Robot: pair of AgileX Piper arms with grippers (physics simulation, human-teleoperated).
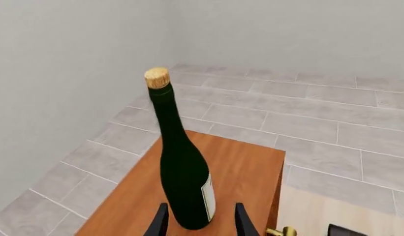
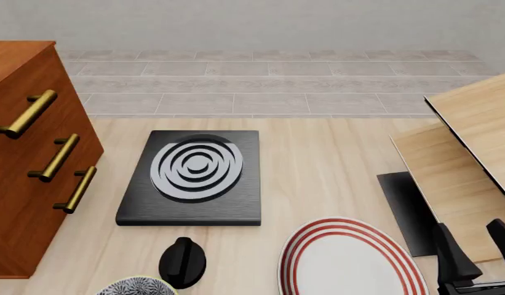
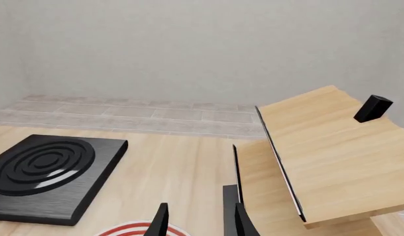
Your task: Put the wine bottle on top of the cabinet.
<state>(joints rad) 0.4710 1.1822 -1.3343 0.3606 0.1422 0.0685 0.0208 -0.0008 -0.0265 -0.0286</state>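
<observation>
1. Surface: pale wood table [image 2: 318,184]; grey tiled floor [image 2: 261,86] beyond it, plain grey wall [image 3: 188,49] behind; reddish-brown cabinet [image 2: 23,153] with three brass handles [image 2: 26,114] at the table's left side.
2. On the table: black burner pad [image 2: 193,178] with grey rings; black knob [image 2: 182,262] nearer the arms; red-striped white plate [image 2: 350,261] just left of the right gripper [image 2: 480,255]; pale wood panels [image 2: 473,153] ahead of and right of that gripper.
3. Wine bottle [image 1: 182,167] stands on the cabinet top [image 1: 241,172], upright or nearly so, cork [image 1: 157,77] up, white label [image 1: 208,196] low down.
4. Left gripper [image 1: 200,223]: raised above cabinet height, looking down over the top; fingers [image 1: 160,221] sit either side of the bottle's base, very close; cannot tell whether they press it or stand slightly off.
5. Right gripper: low over the table's near right, fingers [image 3: 161,219] parted, nothing between them.
6. Hidden: left arm and bottle out of the front view; cabinet cut by frame edge; patterned bowl [image 2: 137,286] mostly cropped.
</observation>
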